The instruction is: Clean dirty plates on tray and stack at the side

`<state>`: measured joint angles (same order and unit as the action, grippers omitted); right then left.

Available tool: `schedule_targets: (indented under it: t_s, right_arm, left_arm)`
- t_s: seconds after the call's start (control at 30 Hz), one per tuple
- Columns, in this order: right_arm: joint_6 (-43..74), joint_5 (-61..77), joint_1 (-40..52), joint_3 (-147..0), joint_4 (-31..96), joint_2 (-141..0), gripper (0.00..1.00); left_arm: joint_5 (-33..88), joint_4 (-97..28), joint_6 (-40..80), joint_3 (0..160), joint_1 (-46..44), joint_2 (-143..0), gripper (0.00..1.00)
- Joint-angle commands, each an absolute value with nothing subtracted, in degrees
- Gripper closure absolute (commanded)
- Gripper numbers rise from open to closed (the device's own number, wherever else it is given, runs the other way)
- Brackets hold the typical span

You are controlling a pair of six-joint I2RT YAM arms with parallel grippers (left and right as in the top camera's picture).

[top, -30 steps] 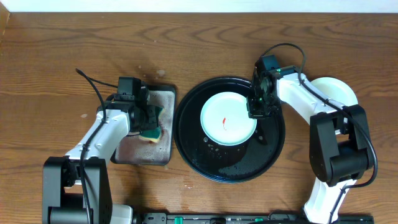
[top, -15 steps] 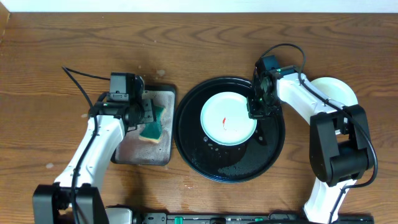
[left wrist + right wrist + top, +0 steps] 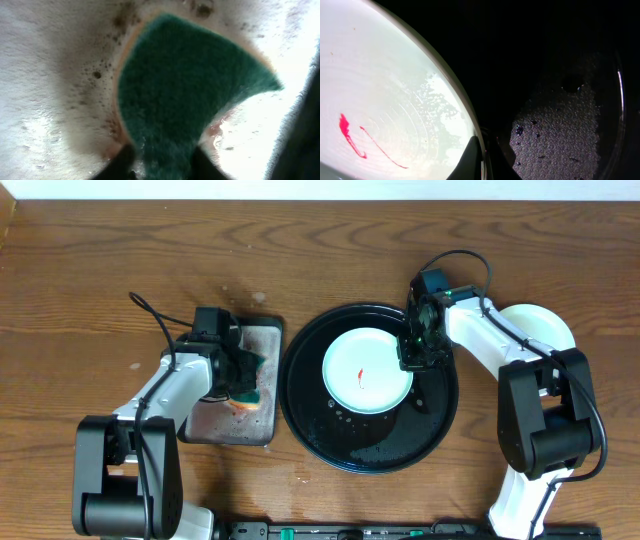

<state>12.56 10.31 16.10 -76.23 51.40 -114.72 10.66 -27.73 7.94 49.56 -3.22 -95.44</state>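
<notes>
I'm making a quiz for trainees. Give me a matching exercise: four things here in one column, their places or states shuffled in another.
1. sponge
2. smeared plate
3. black tray
4. pale plate

A. on the wood, far right
B. wet, holding one plate
C. pinched by the left hand over the grey tray
D. rim gripped by the right hand

Pairs: 1-C, 2-D, 3-B, 4-A.

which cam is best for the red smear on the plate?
Right wrist: the red smear is large and sharp on the plate. Overhead shows it as a tiny mark; left wrist shows none of it.
</notes>
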Motion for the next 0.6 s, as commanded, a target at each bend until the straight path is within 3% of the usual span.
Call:
schedule_targets:
  t_s: [0.0,0.27,0.33,0.37,0.47,0.57]
  right_arm:
    - [12.8,9.5,16.6,-75.9,51.9,-115.6,0.99]
    - [12.8,9.5,16.6,-75.9,52.1,-115.6,0.99]
    - [12.8,9.5,16.6,-75.9,52.1,-115.6,0.99]
    - [12.8,9.5,16.6,-75.9,52.1,-115.6,0.99]
    - [12.8,9.5,16.6,-75.9,52.1,-115.6,0.99]
    - [12.8,9.5,16.6,-75.9,52.1,-115.6,0.99]
  left_arm:
    - [7.1,-28.3,7.8,48.7,-2.9,-97.8,0.93]
    - [6.8,-28.4,7.7,51.5,-2.9,-90.5,0.92]
    - [6.8,-28.4,7.7,51.7,-2.9,-88.4,0.63]
    - [6.8,-28.5,7.8,51.7,-2.9,-87.5,0.55]
    - [6.8,-29.3,7.8,51.7,-2.9,-86.9,0.46]
    - [6.9,-29.8,7.8,51.3,-2.9,-87.3,0.46]
